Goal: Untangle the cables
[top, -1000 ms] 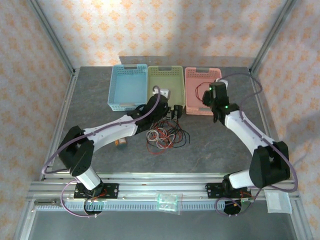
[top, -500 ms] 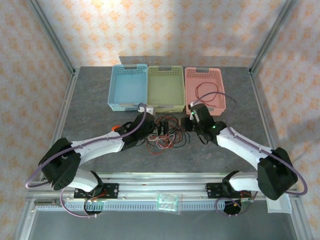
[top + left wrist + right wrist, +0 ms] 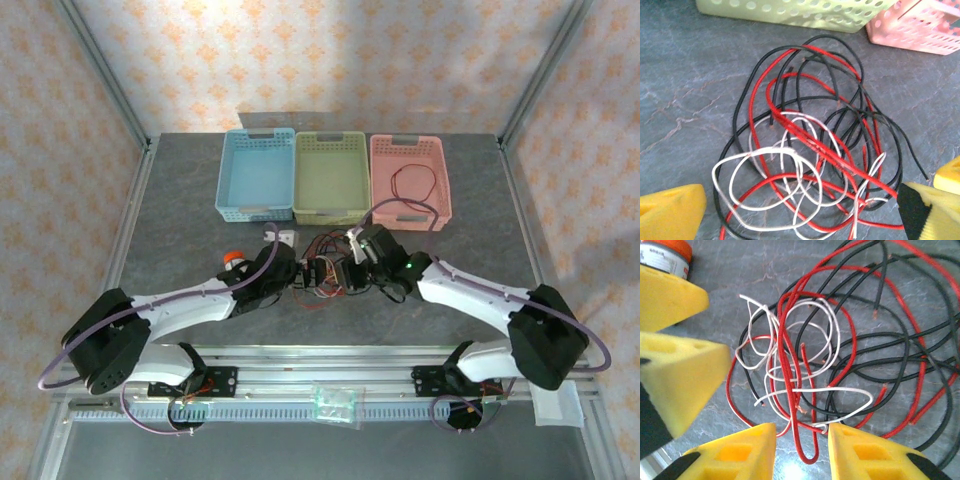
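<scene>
Tips of your right pincer [image 3: 799, 452] stand partly apart, gripping nothing. The red cable [image 3: 807, 460] drops a narrow bend straight into that gap, its long run leading away from the tips. The left pincer [image 3: 800, 217] is released wide, facing the cables [image 3: 810, 150] too. They lie on the worktop [image 3: 180, 240] between both arms. Your right arm looks better placed.

Got my tool [image 3: 802, 207] spread wide, yellow fingers [image 3: 670, 212] at both bottom corners. The cables [image 3: 810, 145] are a black, red and white knot on the grey counter [image 3: 685, 90]. Green basket [image 3: 790, 10] and pink basket [image 3: 920, 25] sit just behind.
</scene>
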